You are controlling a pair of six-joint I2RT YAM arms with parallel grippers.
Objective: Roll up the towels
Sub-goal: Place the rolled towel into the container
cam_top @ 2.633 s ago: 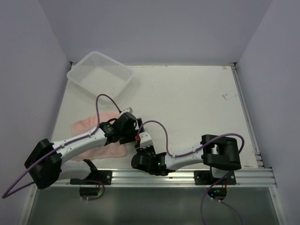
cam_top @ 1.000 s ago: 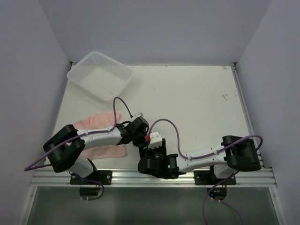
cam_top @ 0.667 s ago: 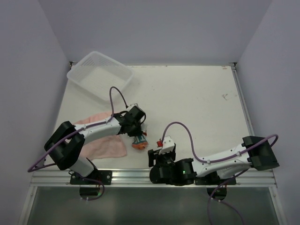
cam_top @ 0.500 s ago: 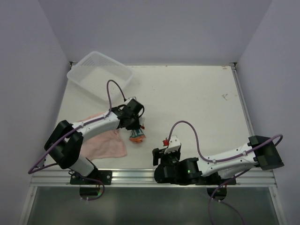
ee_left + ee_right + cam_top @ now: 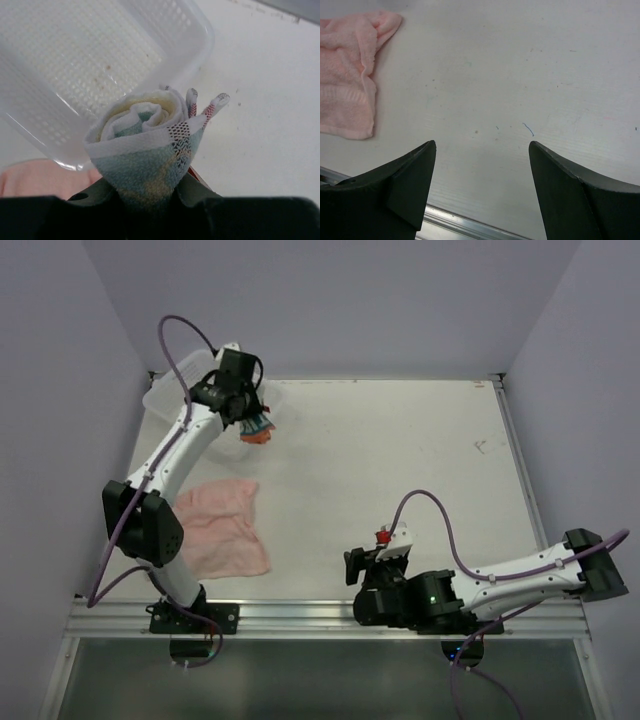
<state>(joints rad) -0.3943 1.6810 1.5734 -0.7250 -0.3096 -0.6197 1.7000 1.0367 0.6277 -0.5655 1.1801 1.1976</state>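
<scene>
My left gripper [image 5: 248,418] is shut on the rolled white and teal towel [image 5: 256,426], holding it in the air beside the near right rim of the white mesh basket [image 5: 175,405]. In the left wrist view the roll [image 5: 150,150] faces me end-on, clamped at its base, with the basket [image 5: 65,55] behind it. The pale pink towel [image 5: 222,525] lies loosely flat at the table's near left, and its edge also shows in the right wrist view [image 5: 347,85]. My right gripper [image 5: 481,150] stands open over bare table near the front edge, holding nothing.
The basket at the back left holds nothing. A metal rail [image 5: 320,615] runs along the table's near edge, just below my right gripper. Purple walls close in the table on the left, back and right.
My left arm has lifted the rolled printed towel from the table's middle front and carried it back and left to the basket's rim. My right arm has drawn back to the right.
</scene>
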